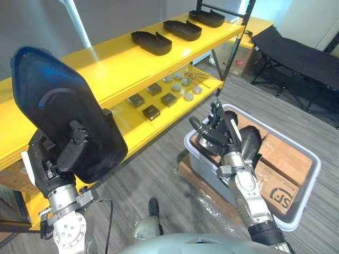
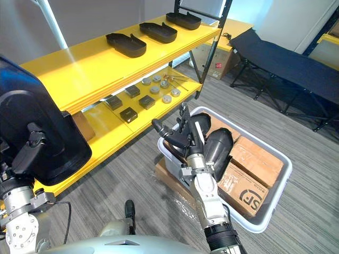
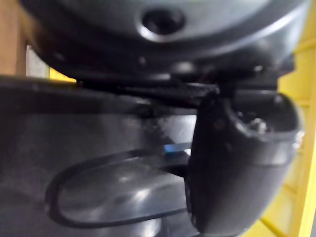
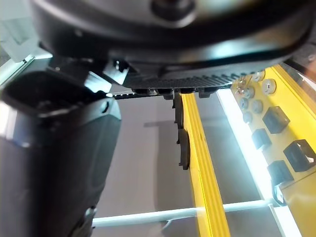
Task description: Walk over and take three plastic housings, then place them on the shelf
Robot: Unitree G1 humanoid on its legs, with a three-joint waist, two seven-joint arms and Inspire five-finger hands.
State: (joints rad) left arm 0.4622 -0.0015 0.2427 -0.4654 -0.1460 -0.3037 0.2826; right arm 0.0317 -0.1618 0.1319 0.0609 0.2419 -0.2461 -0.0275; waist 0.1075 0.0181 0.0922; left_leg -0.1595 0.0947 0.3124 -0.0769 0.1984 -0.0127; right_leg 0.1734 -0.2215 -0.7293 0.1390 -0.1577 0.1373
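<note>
gripping a large black plastic housing (image 1: 53, 100), the left robot hand (image 1: 61, 159) holds it upright and raised at the robot's left, with fingers and thumb curled round its lower part. the housing stands in front of the near end of a yellow shelf (image 1: 106, 66).

on the top board of the shelf three more black housings lie in a row, well apart from each other: a near one (image 1: 151, 42), a middle one (image 1: 182, 29) and a far one (image 1: 207, 17), all with the hollow side up.

the lower board (image 1: 124, 117) carries small black blocks (image 1: 151, 111) and, past them, a cluster of round metal discs (image 1: 188, 96).

the right robot hand (image 1: 220, 132) hangs over the near corner of a pale grey bin (image 1: 304, 193), its fingers straight and spread, thumb out to the side, holding nothing.

the bin sits on a flat cardboard box on the grey plank floor (image 1: 159, 153), at the robot's right and just beside the shelf. inside it, one rounded black housing (image 1: 250, 140) lies just behind the right robot hand, resting among brown cardboard boxes (image 1: 283, 159) that take up the rest of the bin.

a dark folding cot (image 1: 296, 53) stands farther back on the right.
</note>
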